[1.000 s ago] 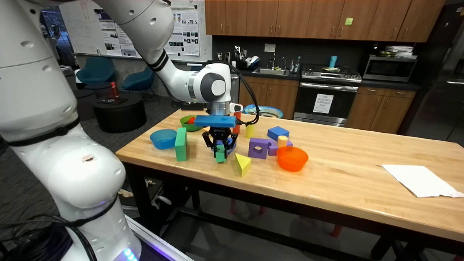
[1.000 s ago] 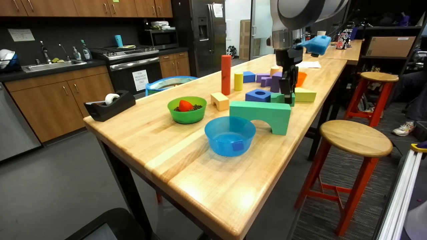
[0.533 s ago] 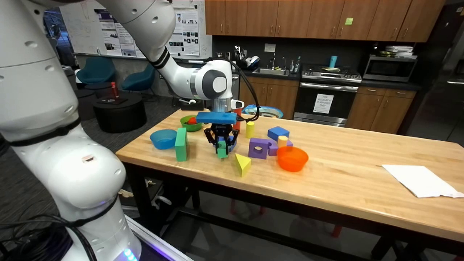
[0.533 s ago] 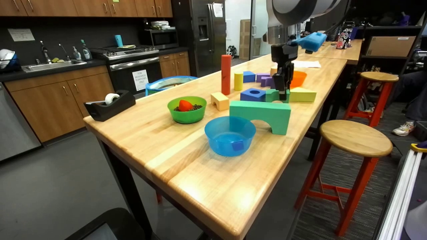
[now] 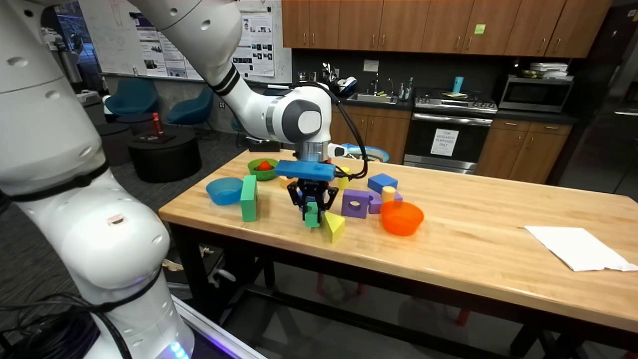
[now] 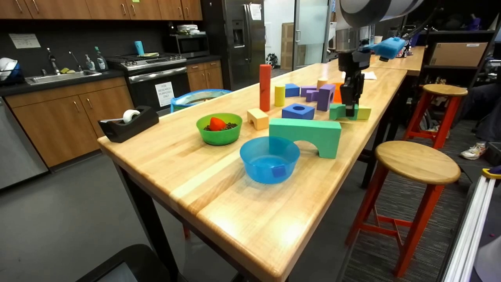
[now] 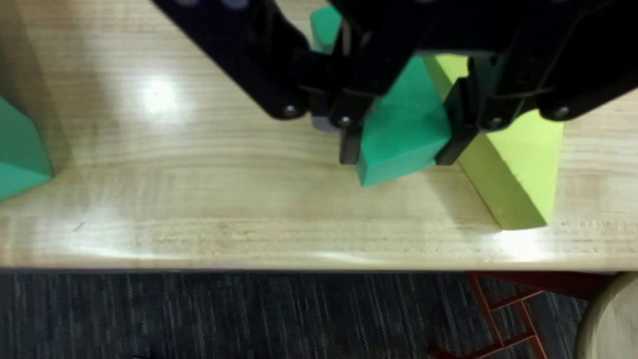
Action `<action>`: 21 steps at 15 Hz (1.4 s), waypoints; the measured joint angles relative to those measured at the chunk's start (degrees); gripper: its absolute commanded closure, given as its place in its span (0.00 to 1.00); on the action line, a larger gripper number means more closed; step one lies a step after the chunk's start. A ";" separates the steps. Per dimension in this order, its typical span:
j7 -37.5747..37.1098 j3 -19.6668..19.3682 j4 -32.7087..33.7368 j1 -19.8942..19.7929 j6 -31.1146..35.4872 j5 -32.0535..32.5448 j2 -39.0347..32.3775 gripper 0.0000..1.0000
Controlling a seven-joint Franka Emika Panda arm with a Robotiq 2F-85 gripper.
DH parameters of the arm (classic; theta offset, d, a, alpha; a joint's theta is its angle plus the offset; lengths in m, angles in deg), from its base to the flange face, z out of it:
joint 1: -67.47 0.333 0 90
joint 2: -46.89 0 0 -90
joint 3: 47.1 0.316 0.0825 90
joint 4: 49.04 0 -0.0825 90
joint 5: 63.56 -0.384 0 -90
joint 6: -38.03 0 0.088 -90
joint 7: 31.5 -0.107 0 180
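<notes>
In an exterior view, a pale wooden surface (image 5: 478,209) crosses the frame's middle; a kitchen oven (image 5: 470,138) stands at upper right. Its sign (image 5: 444,142) reads "FOR RESEARCH PURPOSES ONLY". Right of centre in the wrist view, the gripper (image 7: 401,149), part-way open, clasps a small green block (image 7: 404,132), just left of a yellow wedge (image 7: 521,159).

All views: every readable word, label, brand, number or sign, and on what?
"FOR RESEARCH PURPOSES ONLY": white paper sign on black oven door.
Too small or blurred to read:
printed posters on whiteboard
white paper sheet on dark backsplash
white page on dark refrigerator
yellow sticky note on brown cabinet
white label on cardboard box
Wrist view: none.
</notes>
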 measured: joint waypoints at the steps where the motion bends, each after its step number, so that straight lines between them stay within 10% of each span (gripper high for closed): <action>1: 0.51 -0.43 -0.22 -0.32 -0.14 0.00 0.31 0.33; 6: 1.53 -1.05 -0.38 -0.84 -1.16 0.18 0.49 0.03; 21: 4.90 0.34 -0.17 3.64 2.74 -0.71 6.89 0.00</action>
